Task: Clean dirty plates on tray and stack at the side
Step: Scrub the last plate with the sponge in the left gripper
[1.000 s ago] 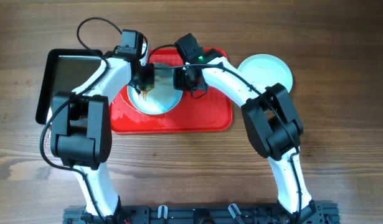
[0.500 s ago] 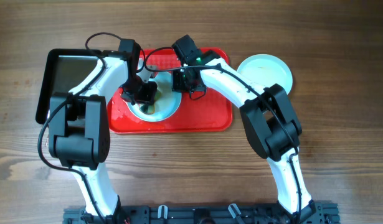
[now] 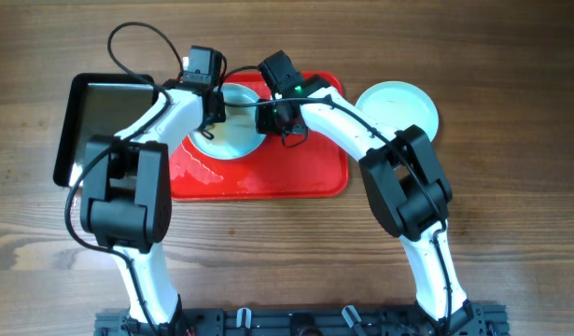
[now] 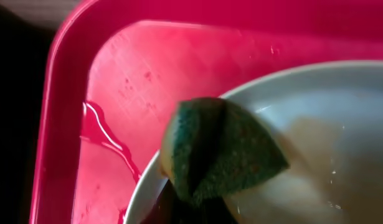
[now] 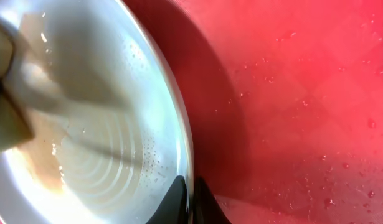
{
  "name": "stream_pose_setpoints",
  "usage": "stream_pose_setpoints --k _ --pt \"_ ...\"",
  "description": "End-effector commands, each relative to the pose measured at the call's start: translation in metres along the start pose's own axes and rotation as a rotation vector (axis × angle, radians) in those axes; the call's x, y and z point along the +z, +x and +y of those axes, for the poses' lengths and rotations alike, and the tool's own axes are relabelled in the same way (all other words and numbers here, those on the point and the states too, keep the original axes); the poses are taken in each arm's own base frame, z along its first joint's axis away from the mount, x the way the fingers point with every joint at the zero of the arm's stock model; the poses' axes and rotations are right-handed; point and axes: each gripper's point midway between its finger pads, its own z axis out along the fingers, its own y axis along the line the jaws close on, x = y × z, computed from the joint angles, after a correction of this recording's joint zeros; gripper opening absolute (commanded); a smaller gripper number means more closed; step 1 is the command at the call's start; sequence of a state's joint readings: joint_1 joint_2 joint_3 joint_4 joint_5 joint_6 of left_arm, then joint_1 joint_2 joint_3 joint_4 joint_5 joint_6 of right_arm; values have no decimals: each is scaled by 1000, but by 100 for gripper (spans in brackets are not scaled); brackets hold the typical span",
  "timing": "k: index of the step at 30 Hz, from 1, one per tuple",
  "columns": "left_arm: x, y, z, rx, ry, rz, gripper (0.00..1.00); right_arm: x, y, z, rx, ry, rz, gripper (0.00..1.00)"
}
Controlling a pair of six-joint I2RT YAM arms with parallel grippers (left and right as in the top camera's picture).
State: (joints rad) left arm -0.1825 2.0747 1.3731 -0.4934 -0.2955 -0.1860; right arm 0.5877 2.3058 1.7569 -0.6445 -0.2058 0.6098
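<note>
A pale plate (image 3: 235, 126) lies at the back left of the red tray (image 3: 296, 173). My left gripper (image 3: 210, 110) is shut on a green and yellow sponge (image 4: 222, 149) pressed on the plate's (image 4: 340, 124) left part near the rim. My right gripper (image 3: 273, 117) is shut on the plate's right rim (image 5: 186, 168), one finger on each side. The plate (image 5: 85, 124) is wet, with a faint brownish film. A clean plate (image 3: 399, 107) lies on the table right of the tray.
A black pan (image 3: 95, 112) lies left of the tray. Water pools on the tray (image 4: 104, 137) beside the plate, and droplets dot the tray's surface (image 5: 303, 93). Bare wood table (image 3: 287, 252) lies in front.
My left gripper has swept the sponge from the plate's front left part back to its rear left edge. The plate now lies further back. The right gripper kept its hold on the rim.
</note>
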Motion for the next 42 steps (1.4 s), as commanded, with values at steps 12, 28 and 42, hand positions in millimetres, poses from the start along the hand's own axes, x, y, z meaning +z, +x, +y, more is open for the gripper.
stream_pose_setpoints --k 12,28,42 --pt "-46 63 -124 93 847 287 4 11 6 -11 -7 34 29 5" --pt "11 22 49 -46 -281 41 4 11 6 -11 -15 33 29 5" --pt "-49 82 -128 79 799 365 4 11 7 -12 -21 35 32 5"
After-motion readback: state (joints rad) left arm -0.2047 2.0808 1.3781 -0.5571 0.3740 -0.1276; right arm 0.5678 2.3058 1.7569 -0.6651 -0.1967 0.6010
